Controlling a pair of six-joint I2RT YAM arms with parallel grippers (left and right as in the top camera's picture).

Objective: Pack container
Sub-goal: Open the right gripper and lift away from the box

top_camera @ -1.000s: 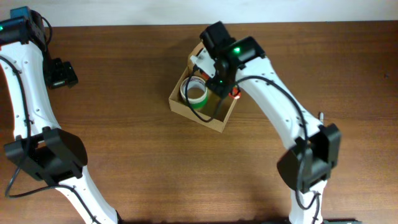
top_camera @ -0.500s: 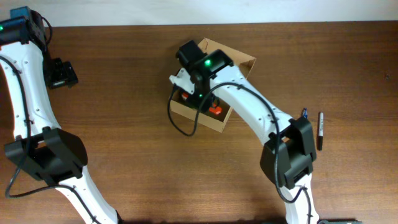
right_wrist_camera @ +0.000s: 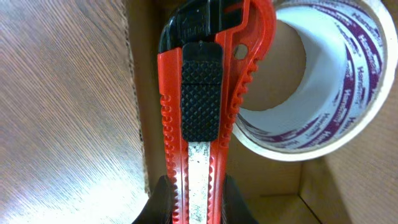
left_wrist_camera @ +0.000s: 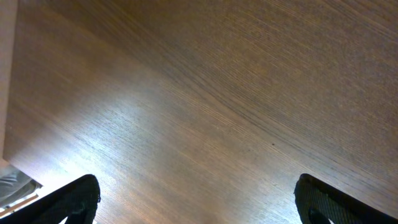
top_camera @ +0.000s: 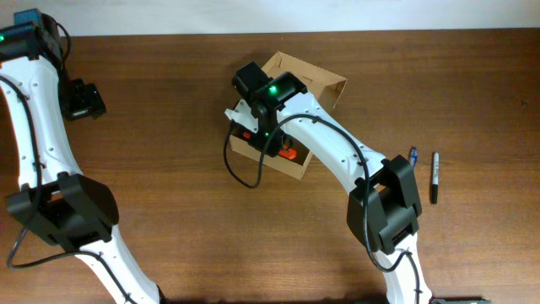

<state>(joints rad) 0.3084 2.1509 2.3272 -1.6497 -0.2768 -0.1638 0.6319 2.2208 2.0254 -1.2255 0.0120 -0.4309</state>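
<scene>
Seen from above, the container, a tan cardboard box, sits near the middle of the brown table, turned at an angle. Its lid flap stands open toward the far right. The right arm bends over the box and hides most of its inside.

The right claw is closed on a red utility knife with a black slider, gripping the handle from both sides. The left claw is open and holds nothing. It hangs over bare table at the far left, well apart from the box.

We judge the packing to be partly done. A tape roll with purple lettering already lies inside the box. The knife is above the box's cardboard wall and the roll, and has not been let go. A black marker and a blue-capped pen lie on the table well to the right of the box. They may be waiting to go in, and the lid has yet to be closed.

The views tell us different things:
- **Overhead view:** it shows the whole layout: the box, its open flap, both arms, and the marker and pen. Of the box's contents it shows only a spot of red-orange under the arm.
- **Right wrist view:** it shows the knife, the roll and the wall edge up close, but not the lid, the marker or the pen.
- **Left wrist view:** it shows only wood grain between two dark fingertips.
</scene>
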